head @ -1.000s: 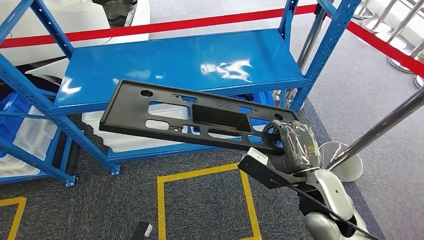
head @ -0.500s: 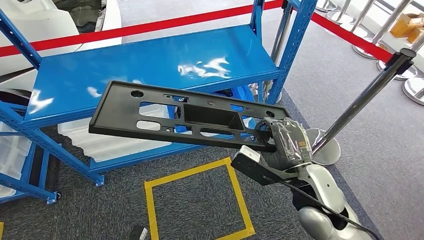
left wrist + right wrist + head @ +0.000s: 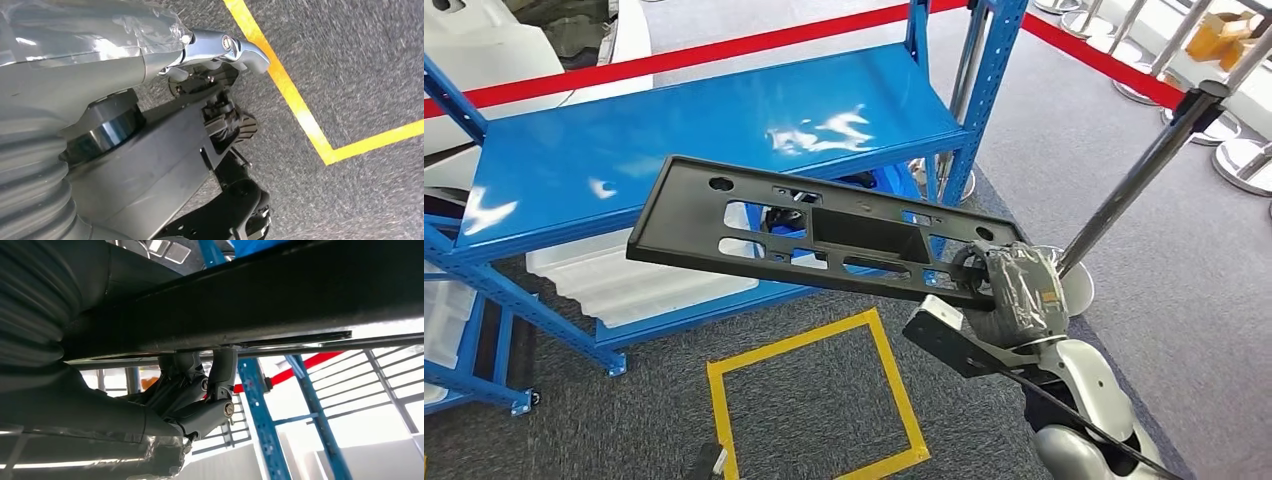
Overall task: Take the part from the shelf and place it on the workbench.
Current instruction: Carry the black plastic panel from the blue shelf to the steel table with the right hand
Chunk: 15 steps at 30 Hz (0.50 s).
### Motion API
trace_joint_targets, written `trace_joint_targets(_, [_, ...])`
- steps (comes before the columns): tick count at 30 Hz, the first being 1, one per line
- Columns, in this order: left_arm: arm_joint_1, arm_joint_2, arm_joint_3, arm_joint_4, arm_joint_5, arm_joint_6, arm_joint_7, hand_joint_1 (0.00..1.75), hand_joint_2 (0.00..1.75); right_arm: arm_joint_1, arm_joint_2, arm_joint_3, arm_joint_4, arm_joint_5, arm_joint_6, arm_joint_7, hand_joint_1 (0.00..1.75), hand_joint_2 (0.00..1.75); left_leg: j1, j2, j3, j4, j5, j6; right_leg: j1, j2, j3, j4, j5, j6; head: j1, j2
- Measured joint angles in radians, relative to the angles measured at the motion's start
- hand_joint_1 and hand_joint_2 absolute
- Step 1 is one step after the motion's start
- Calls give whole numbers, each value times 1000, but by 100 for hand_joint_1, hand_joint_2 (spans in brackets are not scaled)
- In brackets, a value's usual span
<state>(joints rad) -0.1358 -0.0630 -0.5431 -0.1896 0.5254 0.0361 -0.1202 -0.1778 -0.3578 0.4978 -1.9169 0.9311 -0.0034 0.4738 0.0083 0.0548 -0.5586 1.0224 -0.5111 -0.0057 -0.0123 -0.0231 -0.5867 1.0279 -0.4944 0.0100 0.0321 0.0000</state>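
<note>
We hold the part [image 3: 824,235], a long flat black plastic panel with cut-outs, by its near right end in our right hand [image 3: 1012,290], whose fingers wrap that end from below; the right wrist view shows the dark fingers [image 3: 220,375] pressed up against the panel's underside. The panel is in the air, clear of the blue shelf [image 3: 704,130], its far left end overhanging the shelf's near edge without touching it, tilted slightly up toward the left. Across the last second the whole view has swung: the shelf and its right upright [image 3: 979,90] have slid to the left of the picture, and the red barrier tape [image 3: 724,50] and the chrome stanchion [image 3: 1144,170] on the right have come further in. We read that as our body turning to the right, away from the shelf, not as the things moving; the panel keeps nearly the same place against our hand, so the grasp seems firm. For the task, this means that the pick-up looks done and that we are in the carry; no worktop is in sight yet, so the placing is still ahead. The long overhang could clip the upright or the stanchion as we turn. Our left hand [image 3: 220,100] hangs over the grey carpet near the yellow floor marking [image 3: 295,100]; it holds nothing, and its fingers are fully open.
</note>
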Motion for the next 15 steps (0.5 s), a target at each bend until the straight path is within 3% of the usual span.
trace_joint_targets(2, [-3, 0, 0, 0, 0, 1, 0, 0, 175, -1, 0, 0, 0, 0, 0, 0, 175, 175, 3, -11, -9, 30, -26, -10, -3, 8, 0, -7, 7, -15, -5, 0])
trace_joint_targets(5, [-2, 0, 0, 0, 0, 2, 0, 0, 175, -2, 1, 0, 0, 0, 0, 0, 175, 175, 4, -40, -84, 206, -119, -17, -2, 22, -3, -9, 11, -29, -24, 0])
trace_joint_targets(6, [-1, 0, 0, 0, 0, 2, 0, 0, 175, -2, 1, 0, 0, 0, 0, 0, 175, 175, 4, -43, -108, 261, -138, -18, -1, 28, -4, -9, 12, -30, -29, 0])
trace_joint_targets(7, [0, 0, 0, 0, 0, 1, 0, 0, 175, -2, 1, 0, 0, 0, 0, 0, 175, 175, 4, -45, -119, 284, -137, -17, 0, 35, -4, -7, 12, -31, -31, 0])
trace_joint_targets(8, [0, 0, 0, 0, 0, 1, 0, 0, 175, -2, 1, 0, 0, 0, 0, 0, 175, 175, 4, -46, -111, 268, -117, -15, 0, 43, -4, -6, 12, -30, -34, 0])
trace_joint_targets(11, [-1, 1, 0, 0, 0, 0, 0, 0, 175, -3, 2, 0, 0, 0, 0, 0, 175, 175, 6, -77, -27, 82, -23, -3, 1, 65, -7, 4, 9, -25, -42, 0])
trace_joint_targets(13, [0, 2, 0, 0, 0, 0, -1, 0, 175, -3, 2, -1, 0, -1, 0, 0, 175, 175, 5, -100, -4, 17, -7, 2, 1, 78, -16, 10, 10, -14, -43, 0])
trace_joint_targets(15, [-1, 2, 0, 0, 0, 1, -2, 0, 175, -3, 2, -1, 0, -3, 0, 1, 175, 175, 2, -94, -4, 10, -5, 10, -3, 89, -22, 8, 15, -1, -43, 0])
